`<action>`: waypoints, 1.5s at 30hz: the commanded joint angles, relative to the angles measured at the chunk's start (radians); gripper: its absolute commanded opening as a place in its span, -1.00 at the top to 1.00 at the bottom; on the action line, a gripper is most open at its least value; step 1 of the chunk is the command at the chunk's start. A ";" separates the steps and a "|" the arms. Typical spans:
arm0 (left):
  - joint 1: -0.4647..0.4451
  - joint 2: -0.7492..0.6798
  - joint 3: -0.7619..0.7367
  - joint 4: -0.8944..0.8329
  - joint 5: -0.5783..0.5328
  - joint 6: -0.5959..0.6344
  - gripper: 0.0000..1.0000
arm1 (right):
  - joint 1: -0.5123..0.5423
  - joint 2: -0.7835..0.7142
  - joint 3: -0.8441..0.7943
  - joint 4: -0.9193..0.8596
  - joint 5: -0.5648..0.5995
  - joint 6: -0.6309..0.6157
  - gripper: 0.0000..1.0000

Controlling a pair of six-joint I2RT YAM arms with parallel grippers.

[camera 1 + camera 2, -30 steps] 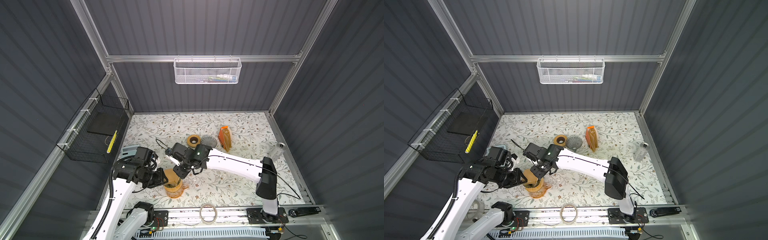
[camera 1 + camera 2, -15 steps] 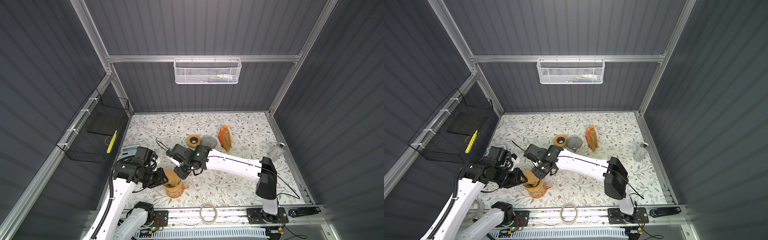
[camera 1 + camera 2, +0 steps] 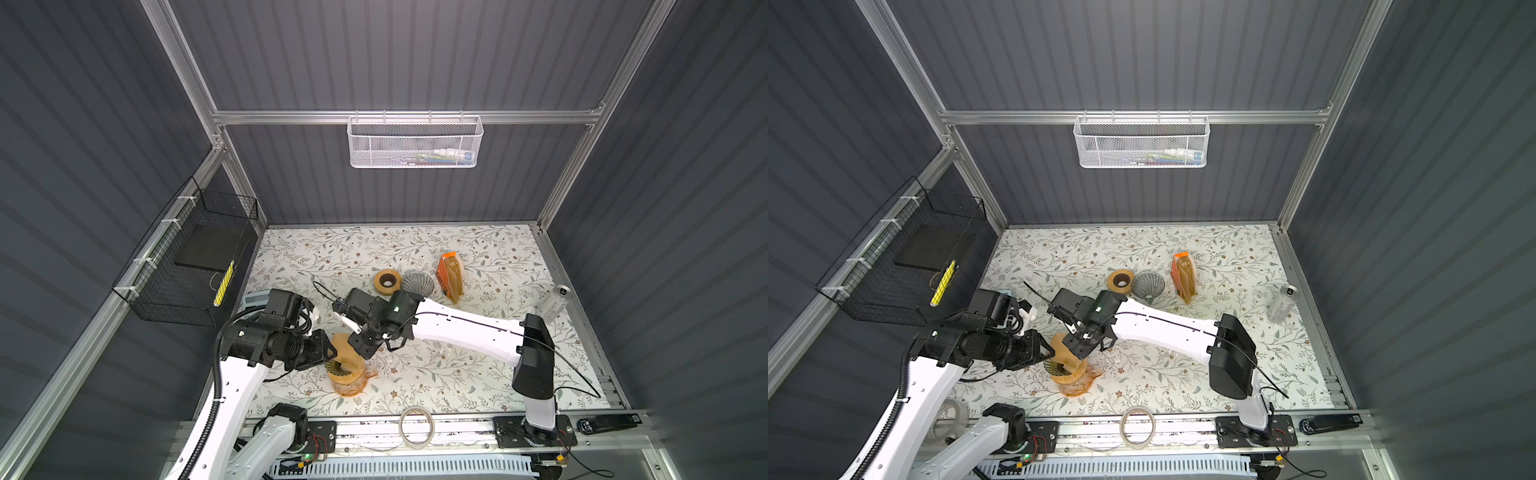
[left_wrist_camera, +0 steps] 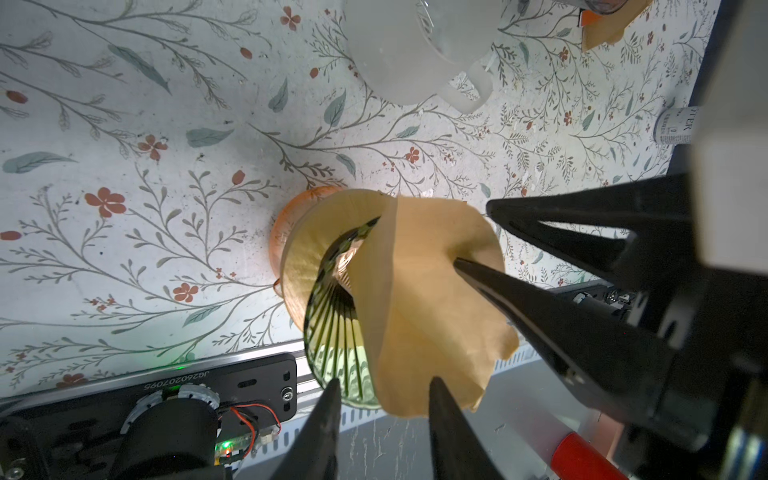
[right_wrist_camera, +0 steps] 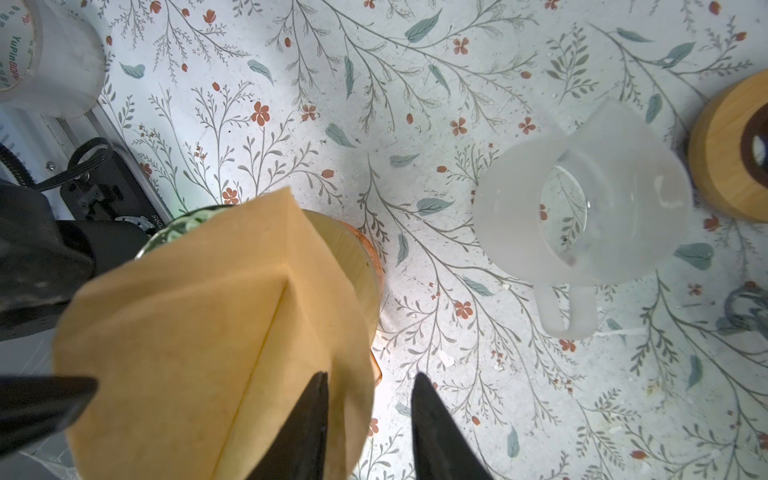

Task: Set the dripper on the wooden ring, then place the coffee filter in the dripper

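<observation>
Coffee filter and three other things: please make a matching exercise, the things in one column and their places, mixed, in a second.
1 coffee filter
2 tape roll
3 white mesh basket
4 black wire basket

a on the left wall
b on the front rail
c partly in the green dripper
d on the back wall

Pairs: 1-c, 2-b, 3-d, 4-a

Coffee filter point(image 4: 415, 299): you see a tan paper cone with a folded seam point(image 5: 266, 332), crumpled and half open. Its lower part sits in the dripper and the rest leans over one side of the rim.
Dripper point(image 4: 332, 328): you find green ribbed glass, upright, at the table's point(image 3: 478, 374) front left point(image 3: 336, 366).
</observation>
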 commanded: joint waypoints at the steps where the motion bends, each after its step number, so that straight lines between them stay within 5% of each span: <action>1: 0.000 0.001 0.009 -0.006 -0.004 -0.007 0.27 | 0.007 -0.044 0.001 -0.006 0.004 0.012 0.27; 10: 0.000 -0.007 0.010 -0.006 -0.019 -0.009 0.39 | 0.015 -0.067 -0.002 -0.009 0.009 0.015 0.27; 25: 0.000 0.012 0.093 0.017 0.010 -0.020 0.48 | 0.018 -0.045 -0.018 0.013 -0.020 0.020 0.61; 45: 0.000 -0.020 -0.052 0.034 0.039 -0.017 0.58 | 0.017 -0.028 -0.022 0.031 -0.043 0.031 0.63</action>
